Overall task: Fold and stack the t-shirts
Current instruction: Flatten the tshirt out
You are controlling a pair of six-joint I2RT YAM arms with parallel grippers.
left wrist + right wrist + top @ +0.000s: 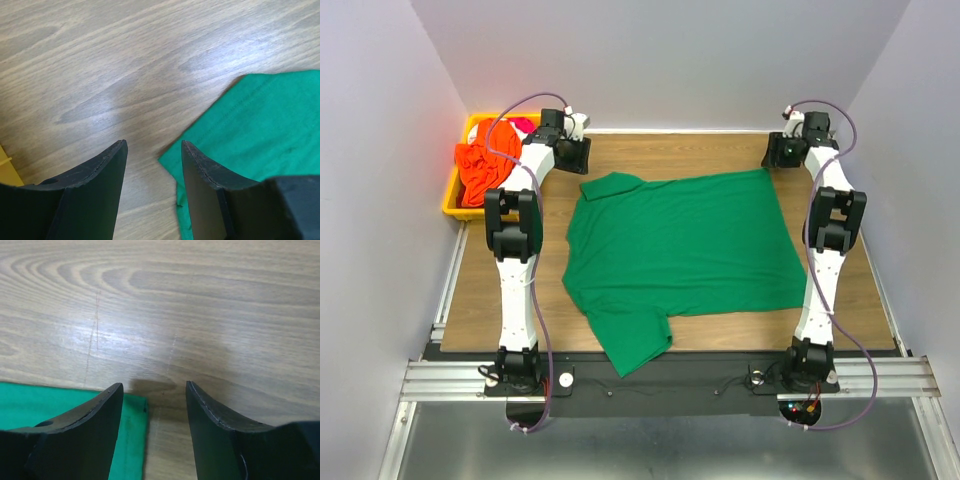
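Top external: green t-shirt lies crosswise, collar left

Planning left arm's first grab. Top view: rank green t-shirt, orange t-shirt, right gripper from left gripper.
1. green t-shirt, just beside left gripper
2. orange t-shirt, in bin, far left
3. right gripper, far right corner

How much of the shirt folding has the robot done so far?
Done: the green t-shirt lies spread flat on the table, not folded. In hand: nothing; the left gripper and right gripper are open and empty by its far corners. Left: every fold, plus the orange t-shirt and pink cloth in the yellow bin. No stack yet.
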